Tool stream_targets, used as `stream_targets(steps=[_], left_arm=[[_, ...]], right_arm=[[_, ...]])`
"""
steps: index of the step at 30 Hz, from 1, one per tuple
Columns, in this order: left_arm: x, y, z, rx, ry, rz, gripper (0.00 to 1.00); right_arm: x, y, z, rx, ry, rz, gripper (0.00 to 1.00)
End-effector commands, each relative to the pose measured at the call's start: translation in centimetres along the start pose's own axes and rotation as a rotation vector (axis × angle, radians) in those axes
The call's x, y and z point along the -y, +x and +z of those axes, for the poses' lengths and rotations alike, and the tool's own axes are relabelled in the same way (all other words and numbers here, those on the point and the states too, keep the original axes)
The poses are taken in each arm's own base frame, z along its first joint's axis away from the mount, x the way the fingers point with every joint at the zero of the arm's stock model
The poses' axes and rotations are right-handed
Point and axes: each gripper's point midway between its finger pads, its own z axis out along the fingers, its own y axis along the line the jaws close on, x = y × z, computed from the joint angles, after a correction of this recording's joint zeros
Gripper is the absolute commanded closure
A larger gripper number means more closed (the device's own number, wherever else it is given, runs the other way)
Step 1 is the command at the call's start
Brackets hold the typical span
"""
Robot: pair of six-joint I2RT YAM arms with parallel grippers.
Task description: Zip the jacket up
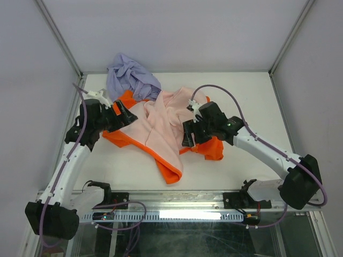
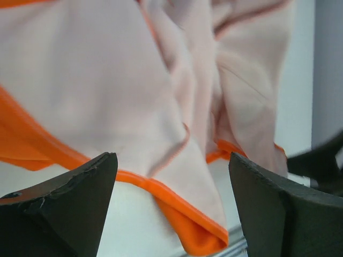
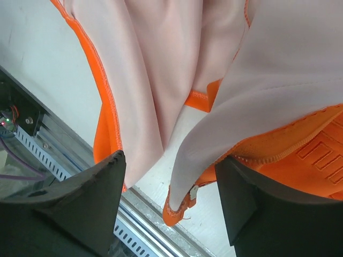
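While the orange jacket (image 1: 161,128) is lying in a crumpled heap on the white bench (image 1: 230,91), the left jaws and the right jaws are sitting on either side of it, so the jacket is between them. The jacket is lying open, with its pale pink lining (image 2: 107,80) facing up and orange edges showing around the pink.

The left jaws are standing wide apart and are holding nothing. In the left wrist view, the pink lining is filling the space ahead of these jaws. An orange hem (image 2: 177,211) is running across just beyond the gap between the two dark fingers (image 2: 64,209).

The right jaws are standing wide apart too, and nothing is being gripped. In the right wrist view, soft pink folds are hanging just ahead of the gap. A bumpy orange patch (image 3: 316,155) is showing just past the right-hand finger. I cannot tell if these jaws are touching the cloth.

A purple cloth (image 1: 131,75) is lying bunched up beyond the left jaws, touching the far edge of the jacket.
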Motion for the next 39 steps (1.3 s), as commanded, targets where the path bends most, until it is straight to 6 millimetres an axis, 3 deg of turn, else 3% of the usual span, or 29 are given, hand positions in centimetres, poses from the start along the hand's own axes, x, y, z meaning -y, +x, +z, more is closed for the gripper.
stream_targets(steps=[1,6,11,14,15,20,24,29,35,39], left_arm=[[-4.6,-3.4,0.3,0.082,-0.089,-0.094,0.13],[-9.3,-7.0,1.6,0.162,-0.136,-0.222,0.13],[-13.6,-8.5,3.3,0.191,-0.180,-0.333,0.13],[-15.3,-8.8,4.5,0.190,-0.203,-0.358,0.13],[-15.6,-8.8,4.9,0.182,-0.201,-0.363,0.13],[-17.1,-6.7,7.9,0.079,-0.177,-0.418,0.18],[-17.3,-5.5,9.2,0.033,-0.169,-0.418,0.20],[-17.9,-4.6,10.1,0.009,-0.169,-0.436,0.22],[-17.6,-3.1,11.4,-0.048,-0.141,-0.460,0.27],[-18.7,-2.2,10.4,-0.030,-0.222,-0.452,0.21]], right_arm=[[-1.0,-3.0,-1.6,0.115,-0.007,-0.020,0.30],[-1.6,-1.4,-0.1,0.033,-0.057,0.000,0.27],[-0.9,3.2,1.1,-0.165,-0.034,0.041,0.24],[0.8,6.3,0.3,-0.340,0.059,0.028,0.12],[1.3,6.3,-0.1,-0.340,0.100,0.016,0.10],[2.7,2.4,-2.3,-0.170,0.228,-0.038,0.04],[3.5,-0.9,-2.7,-0.004,0.304,-0.004,0.02],[3.7,-3.9,-2.5,0.148,0.288,0.028,0.01],[5.5,-6.6,-2.0,0.257,0.238,0.114,0.01],[6.8,-7.8,-2.3,0.307,0.212,0.169,0.01]])
